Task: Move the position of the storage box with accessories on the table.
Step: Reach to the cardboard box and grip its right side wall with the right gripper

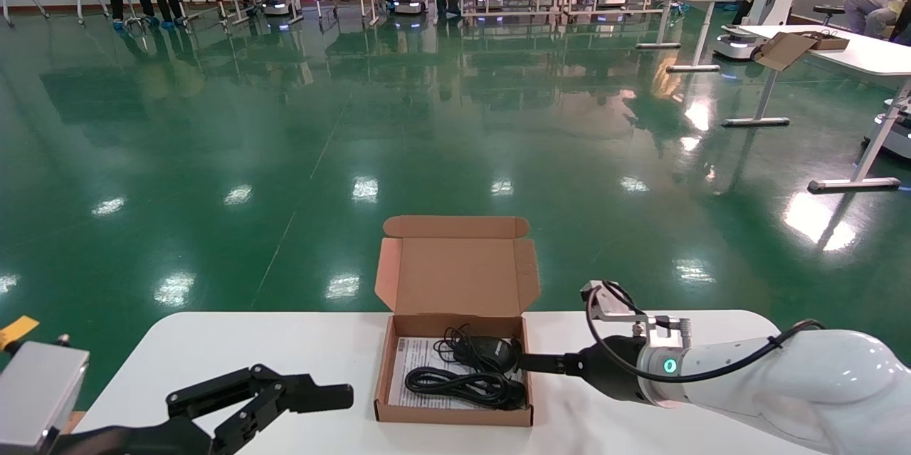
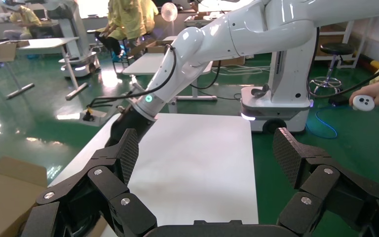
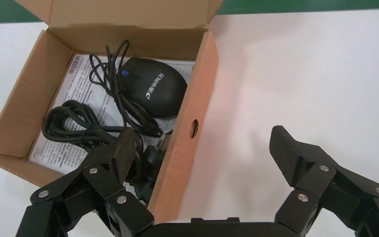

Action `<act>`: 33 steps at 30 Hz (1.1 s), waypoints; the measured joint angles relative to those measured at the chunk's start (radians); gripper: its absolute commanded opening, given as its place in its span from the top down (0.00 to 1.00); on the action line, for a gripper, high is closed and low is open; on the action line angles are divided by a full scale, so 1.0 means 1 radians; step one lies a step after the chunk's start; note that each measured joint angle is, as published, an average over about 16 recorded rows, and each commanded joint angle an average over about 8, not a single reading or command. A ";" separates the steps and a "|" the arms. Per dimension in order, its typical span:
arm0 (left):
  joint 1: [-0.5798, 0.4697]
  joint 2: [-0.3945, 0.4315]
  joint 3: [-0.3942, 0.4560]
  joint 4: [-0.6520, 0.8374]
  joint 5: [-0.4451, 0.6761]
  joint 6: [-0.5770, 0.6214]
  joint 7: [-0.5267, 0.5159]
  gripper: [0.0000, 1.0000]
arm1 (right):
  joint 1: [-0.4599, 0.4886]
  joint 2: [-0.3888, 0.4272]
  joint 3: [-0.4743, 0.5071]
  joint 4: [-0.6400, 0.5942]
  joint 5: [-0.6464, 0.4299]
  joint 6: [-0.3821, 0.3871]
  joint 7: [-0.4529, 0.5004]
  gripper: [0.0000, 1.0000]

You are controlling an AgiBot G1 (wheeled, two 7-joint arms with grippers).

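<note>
1. Right gripper (image 3: pixel 205 158) tip is visible in the head view, reaching over the storage box (image 1: pixel 455 368) right wall; the wrist view shows the fingers spread wide, straddling that wall, one finger (image 3: pixel 121 153) inside over the cable, the other outside above the table. Whether either pad touches the cardboard can't be told.
2. Left gripper (image 1: pixel 313 398) sits near-left over the table (image 1: pixel 213 348), well apart from the box, fingers apart, holding nothing; its arm is cut off at the frame's edge.
3. Storage box: shallow brown corrugated cardboard, lid flap standing open at the far side. It sits mid-table near the far edge, with a small round hole in the right wall.
4. Accessories inside: black mouse (image 3: pixel 155 91), smooth rounded shell, white logo too small to read; coiled black cable (image 3: pixel 74 126), partly hidden by the finger; white printed paper sheet (image 3: pixel 81 81) flat underneath, text illegible.
5. Table: smooth white top, rounded corners, near edge cut off.
6. Gripper pads have a fine cross-hatched black texture.
7. Beyond the table: glossy green floor (image 1: pixel 356 120), and far off, desks and carts.
</note>
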State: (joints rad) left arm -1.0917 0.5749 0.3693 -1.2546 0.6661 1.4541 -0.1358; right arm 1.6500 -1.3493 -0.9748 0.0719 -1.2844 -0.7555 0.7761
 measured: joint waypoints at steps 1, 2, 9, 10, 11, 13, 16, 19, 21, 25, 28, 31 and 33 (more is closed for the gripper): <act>0.000 0.000 0.000 0.000 0.000 0.000 0.000 0.00 | -0.002 -0.001 -0.003 0.006 -0.004 0.007 0.001 0.00; 0.000 0.000 0.000 0.000 0.000 0.000 0.000 0.00 | -0.004 -0.002 -0.007 0.013 -0.008 0.014 0.003 0.00; 0.000 0.000 0.000 0.000 0.000 0.000 0.000 0.00 | -0.020 -0.008 -0.035 0.060 -0.033 0.067 0.020 0.00; 0.000 0.000 0.000 0.000 0.000 0.000 0.000 0.00 | -0.022 -0.008 -0.039 0.067 -0.036 0.074 0.023 0.00; 0.000 0.000 0.000 0.000 0.000 0.000 0.000 0.00 | -0.025 -0.009 -0.043 0.073 -0.039 0.080 0.027 0.00; 0.000 0.000 0.000 0.000 0.000 0.000 0.000 0.00 | -0.030 -0.010 -0.051 0.086 -0.043 0.092 0.036 0.00; 0.000 0.000 0.000 0.000 0.000 0.000 0.000 0.00 | -0.038 -0.011 -0.065 0.105 -0.050 0.106 0.050 0.00; 0.000 0.000 0.000 0.000 0.000 0.000 0.000 0.00 | -0.047 -0.012 -0.081 0.121 -0.057 0.119 0.064 0.00; 0.000 0.000 0.000 0.000 0.000 0.000 0.000 0.00 | -0.052 -0.012 -0.092 0.131 -0.062 0.126 0.072 0.00; 0.000 0.000 0.000 0.000 0.000 0.000 0.000 0.00 | -0.062 -0.012 -0.114 0.144 -0.070 0.140 0.089 0.00; 0.000 0.000 0.000 0.000 0.000 0.000 0.000 0.00 | -0.068 -0.012 -0.129 0.150 -0.076 0.149 0.100 0.00; 0.000 0.000 0.000 0.000 0.000 0.000 0.000 0.00 | -0.072 -0.012 -0.142 0.152 -0.078 0.159 0.112 0.00; 0.000 0.000 0.000 0.000 0.000 0.000 0.000 0.00 | -0.073 -0.011 -0.148 0.151 -0.076 0.167 0.121 0.00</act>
State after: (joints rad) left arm -1.0917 0.5748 0.3695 -1.2546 0.6660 1.4541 -0.1357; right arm 1.5772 -1.3605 -1.1224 0.2233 -1.3601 -0.5884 0.8969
